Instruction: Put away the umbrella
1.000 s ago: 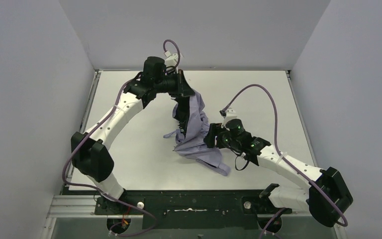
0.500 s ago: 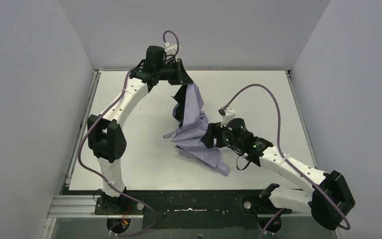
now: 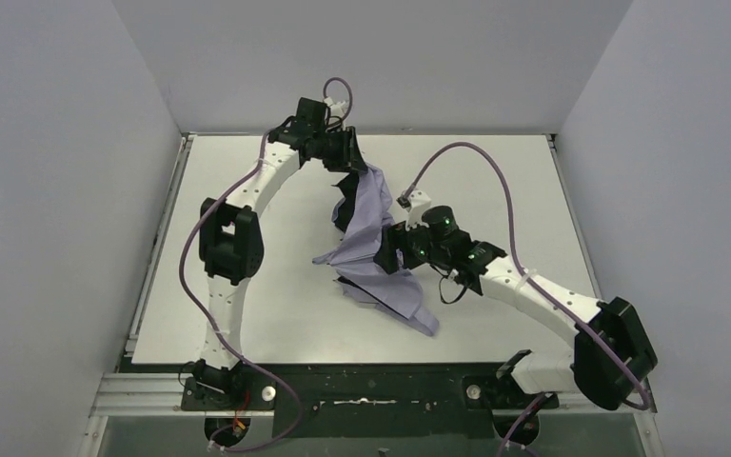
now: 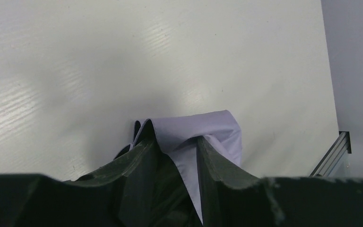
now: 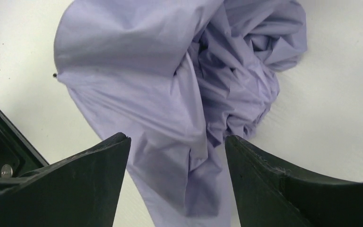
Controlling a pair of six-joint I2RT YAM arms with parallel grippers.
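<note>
I see the crumpled lavender folding umbrella (image 3: 369, 217) mid white counter (image 3: 286, 319), well off every edge, its long axis running far to near-right. Left jaws clamp its fabric; right jaws stand apart.

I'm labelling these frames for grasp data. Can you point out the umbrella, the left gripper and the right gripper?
the umbrella (image 3: 364, 224), top external view, on the lavender canopy fabric.
left gripper (image 4: 175, 142), left wrist view, midway between its fingertips.
right gripper (image 5: 176, 139), right wrist view, midway between its open fingertips.
</note>
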